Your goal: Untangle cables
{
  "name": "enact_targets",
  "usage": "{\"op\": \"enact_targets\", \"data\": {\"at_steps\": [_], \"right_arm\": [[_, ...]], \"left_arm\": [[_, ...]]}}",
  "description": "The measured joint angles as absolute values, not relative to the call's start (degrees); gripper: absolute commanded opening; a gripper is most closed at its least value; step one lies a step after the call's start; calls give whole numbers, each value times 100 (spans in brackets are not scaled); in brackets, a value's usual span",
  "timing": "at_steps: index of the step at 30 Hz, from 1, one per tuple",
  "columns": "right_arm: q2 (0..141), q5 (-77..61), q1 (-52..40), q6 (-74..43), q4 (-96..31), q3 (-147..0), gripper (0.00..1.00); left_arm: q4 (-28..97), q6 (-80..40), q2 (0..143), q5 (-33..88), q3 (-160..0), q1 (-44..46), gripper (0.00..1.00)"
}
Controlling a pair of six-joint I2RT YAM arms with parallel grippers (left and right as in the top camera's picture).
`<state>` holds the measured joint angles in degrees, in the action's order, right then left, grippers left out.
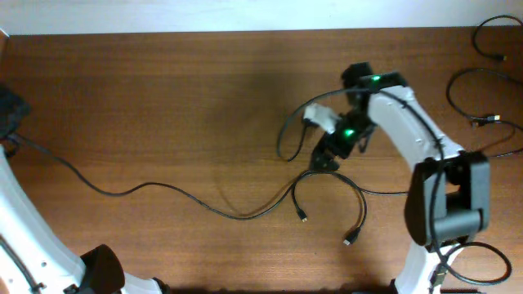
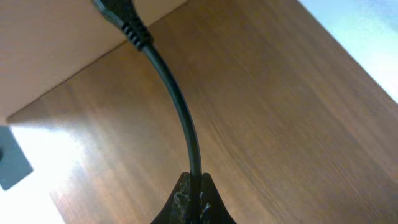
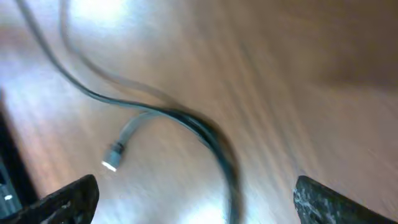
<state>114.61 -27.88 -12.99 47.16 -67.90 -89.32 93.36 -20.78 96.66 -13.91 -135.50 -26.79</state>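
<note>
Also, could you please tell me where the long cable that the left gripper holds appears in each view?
Overhead: the long cable snakes from the left edge across the table toward the right gripper.
Left wrist: centre, rising from the shut left gripper to its plug at top left.
Right wrist: blurred; cables lie between that gripper's open jaws; which is this one I cannot tell.
Shared landmark: the table's brown wood.

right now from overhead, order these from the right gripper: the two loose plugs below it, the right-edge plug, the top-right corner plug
1. Upper loose plug, just below-left of the right gripper.
2. Lower loose plug, below and slightly right.
3. Right-edge plug, far right.
4. Corner plug, top right, farthest.
</note>
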Motion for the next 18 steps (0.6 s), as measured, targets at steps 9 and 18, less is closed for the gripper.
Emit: {"op": "enact_targets", "data": {"at_steps": [9, 18], "right_arm": [[11461, -2639, -2832, 4711, -6945, -8917, 100], [11461, -3277, -2823, 4821, -7024, -8724, 100]], "left_arm": [[8656, -2073, 10460, -1345, -13550, -1712, 0], [7749, -1855, 10685, -493, -13550, -1367, 0]]}}
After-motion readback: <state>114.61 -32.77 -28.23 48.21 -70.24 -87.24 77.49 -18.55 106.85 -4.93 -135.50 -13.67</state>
